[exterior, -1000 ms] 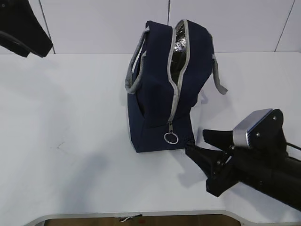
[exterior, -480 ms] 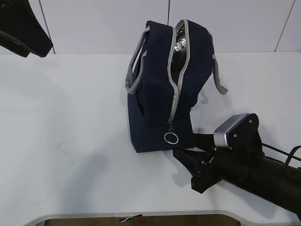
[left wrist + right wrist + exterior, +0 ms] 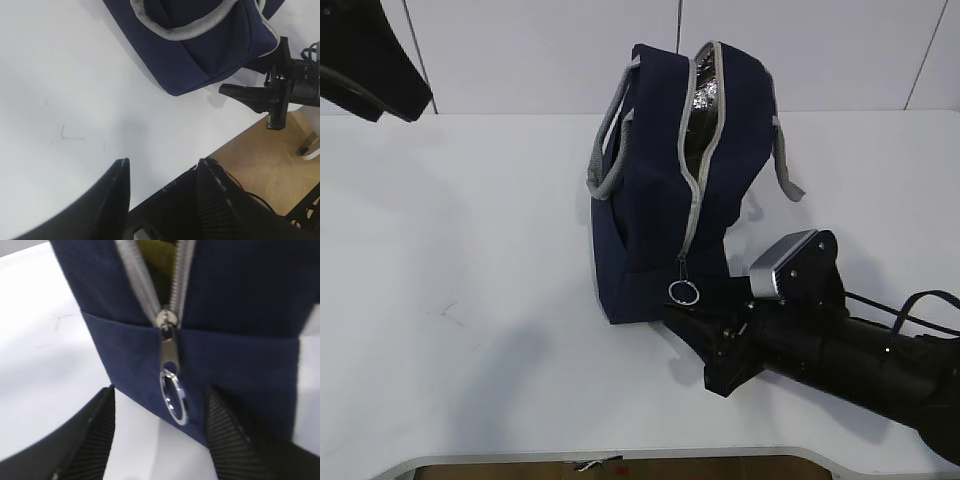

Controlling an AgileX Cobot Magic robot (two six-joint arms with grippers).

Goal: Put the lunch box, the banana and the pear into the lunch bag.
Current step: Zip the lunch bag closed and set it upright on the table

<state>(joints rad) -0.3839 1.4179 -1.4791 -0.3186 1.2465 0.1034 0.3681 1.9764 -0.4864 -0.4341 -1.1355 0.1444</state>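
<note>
No brand, label or readable writing is seen on any surface. The lunch bag [image 3: 675, 180] is stood upright on the white worktop [image 3: 470, 300], its grey zipper parted along the top so that silver foil lining is shown; a yellow patch is glimpsed inside through the gap in the right wrist view, too blurred to be identified. The zipper pull ring [image 3: 683, 292] is hung at the bag's lower front. The right tool [image 3: 695, 325] is held with its fingers spread apart, one on each side of the ring, nothing being gripped. Compared with a second ago, it has been brought forward and leftward, right up to the bag's base. The left tool [image 3: 160, 187] is kept raised above bare worktop, its fingers apart and empty.
</note>
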